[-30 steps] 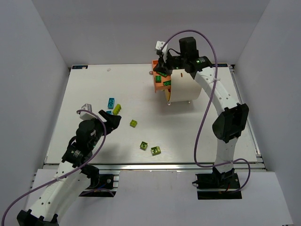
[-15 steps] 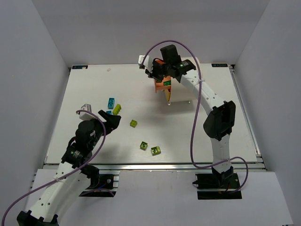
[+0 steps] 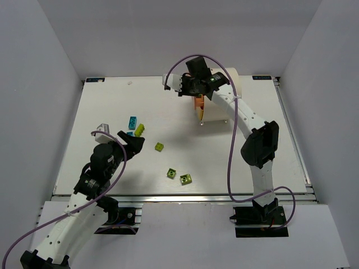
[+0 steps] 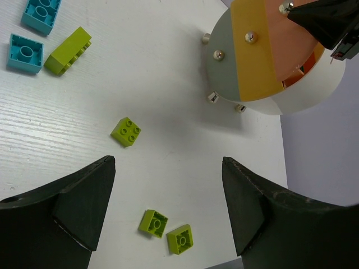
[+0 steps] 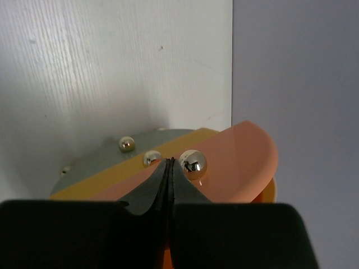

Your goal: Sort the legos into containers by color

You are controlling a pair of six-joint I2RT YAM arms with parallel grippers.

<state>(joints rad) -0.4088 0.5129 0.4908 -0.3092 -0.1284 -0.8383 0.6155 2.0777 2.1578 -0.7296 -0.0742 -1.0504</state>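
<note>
The cream-white drum [image 3: 220, 106] lies at the back right, its end face [image 4: 252, 50] showing grey, yellow and orange panels with brass knobs. My right gripper [image 3: 192, 91] is shut, its tips [image 5: 169, 162] pressed against the orange panel [image 5: 238, 159] between two knobs. My left gripper [image 3: 132, 143] is open and empty above the table's left front. Two teal bricks [image 4: 41, 11] [image 4: 25, 53] and a long lime brick [image 4: 67, 50] lie by it. Three lime bricks [image 4: 125, 131] [image 4: 153, 223] [image 4: 180, 239] lie scattered mid-table. No dark green brick shows.
White walls close in the table on the left, back and right. The table's back edge runs just beside the drum. The right arm [image 3: 247, 117] arches over the table's right half.
My right gripper has moved down and turned at the drum's end. The orange opening with green bricks inside, seen earlier, is now mostly covered. The left arm has not moved.
</note>
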